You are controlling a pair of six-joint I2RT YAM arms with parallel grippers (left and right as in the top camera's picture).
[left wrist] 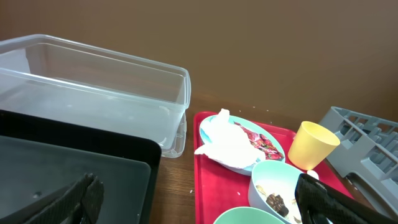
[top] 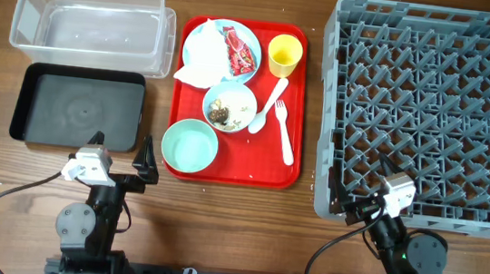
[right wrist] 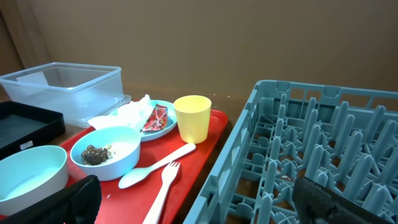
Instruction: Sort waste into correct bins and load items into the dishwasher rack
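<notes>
On the red tray (top: 251, 165) a pale blue plate (top: 248, 35) holds a crumpled napkin (top: 203, 52) and a red wrapper (top: 240, 53). A small light bowl (top: 242, 96) holds food scraps (top: 221, 111). A pale green bowl (top: 189, 145), yellow cup (top: 284, 54), white spoon (top: 269, 103) and fork (top: 284, 134) also lie there. The clear tub (top: 89, 16) and black bin (top: 79, 106) stand left, the grey rack (top: 430, 111) right. My left gripper (top: 120, 153) (left wrist: 196, 193) is open and empty near the black bin. My right gripper (top: 375, 201) (right wrist: 196, 193) is open and empty at the rack's near left corner.
The wooden table (top: 217, 225) runs along the front, with the arm bases and cables there. The tub and the bin hold nothing. The rack's tall wall (right wrist: 249, 143) rises right beside the red tray's right edge.
</notes>
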